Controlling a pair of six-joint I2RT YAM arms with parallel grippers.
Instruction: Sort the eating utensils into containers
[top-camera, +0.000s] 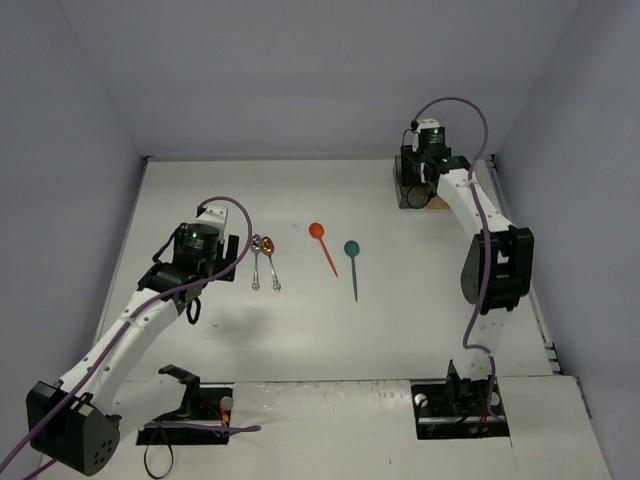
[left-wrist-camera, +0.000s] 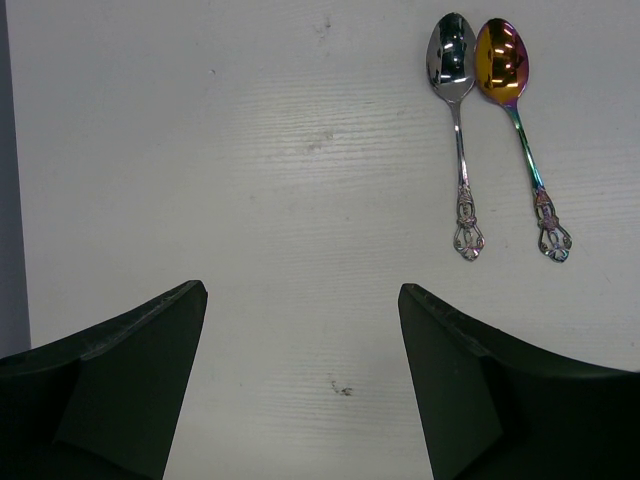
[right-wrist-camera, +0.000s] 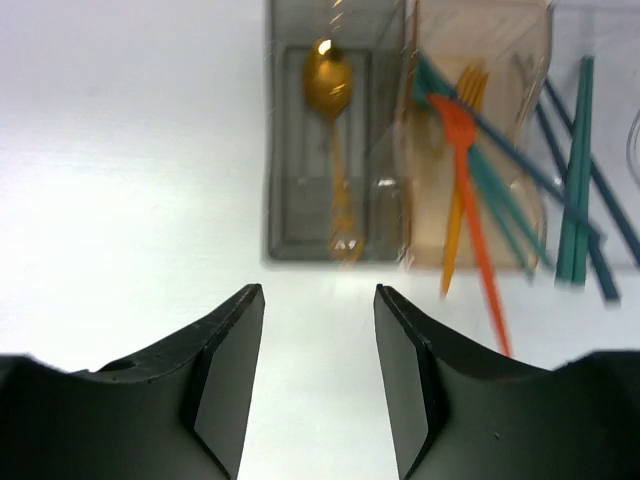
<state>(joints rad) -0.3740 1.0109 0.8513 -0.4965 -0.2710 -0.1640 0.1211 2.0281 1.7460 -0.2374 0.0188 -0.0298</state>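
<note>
The left gripper (left-wrist-camera: 302, 296) is spread wide and empty toward the counter's (top-camera: 400, 330) left edge, just short of a silver spoon (left-wrist-camera: 458, 120) and a rainbow spoon (left-wrist-camera: 517, 125) lying side by side. The right gripper (right-wrist-camera: 320, 295), parted and empty, hangs before the bins at the far right corner. An orange spoon (top-camera: 324, 246) and a teal spoon (top-camera: 353, 264) lie mid-counter, while the grey bin (right-wrist-camera: 283, 200) holds a gold spoon (right-wrist-camera: 330, 90), the tan bin (right-wrist-camera: 520, 60) holds forks (right-wrist-camera: 468, 170) and the clear bin (right-wrist-camera: 612, 40) holds chopsticks (right-wrist-camera: 577, 170).
</note>
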